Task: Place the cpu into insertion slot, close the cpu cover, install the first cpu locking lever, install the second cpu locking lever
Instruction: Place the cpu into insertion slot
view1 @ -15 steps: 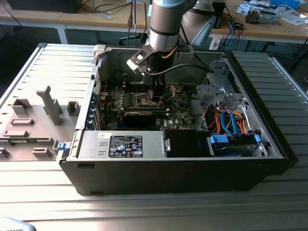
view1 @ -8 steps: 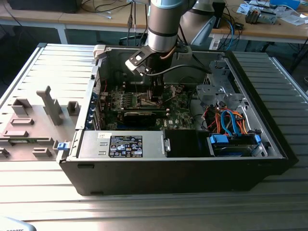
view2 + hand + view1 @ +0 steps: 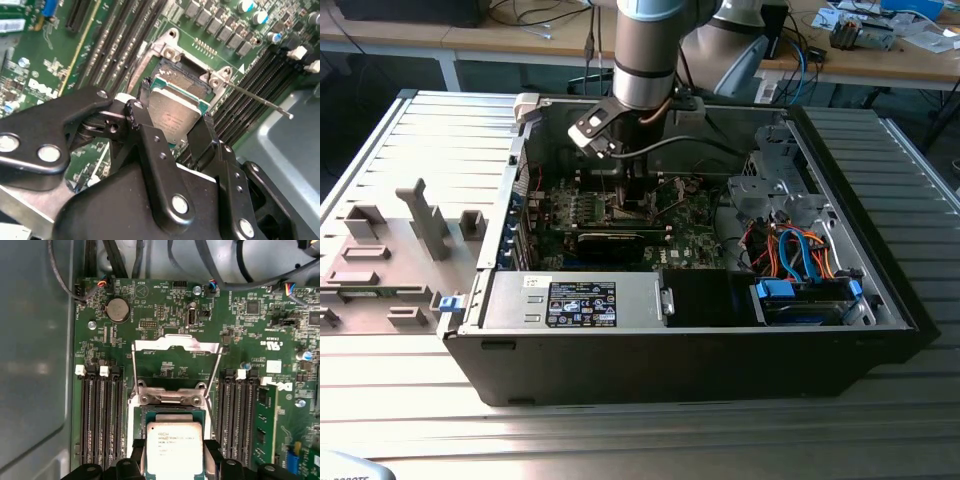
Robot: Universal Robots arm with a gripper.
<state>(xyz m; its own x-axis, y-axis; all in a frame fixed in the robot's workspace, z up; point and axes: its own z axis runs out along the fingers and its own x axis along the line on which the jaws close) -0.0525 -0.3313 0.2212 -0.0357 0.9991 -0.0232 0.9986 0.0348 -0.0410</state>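
Observation:
The cpu (image 3: 174,440), a silver-topped square chip, sits between my black fingers (image 3: 138,449) directly over the insertion slot (image 3: 172,411). My gripper (image 3: 174,452) is shut on it, one finger on each opposite edge. In the second wrist view the cpu (image 3: 172,120) hangs tilted just above the slot (image 3: 175,80); whether it rests in it I cannot tell. The cpu cover (image 3: 175,344) stands flipped open beyond the slot. A thin locking lever (image 3: 260,101) sticks out sideways, raised. In the exterior view my gripper (image 3: 632,195) reaches down onto the green motherboard (image 3: 695,240).
Black memory slots (image 3: 102,415) flank the socket on both sides. The open computer case holds a labelled power supply (image 3: 570,300) in front and a drive bay with blue cables (image 3: 805,265) at the exterior view's right. Grey fixtures (image 3: 420,220) stand on the table at its left.

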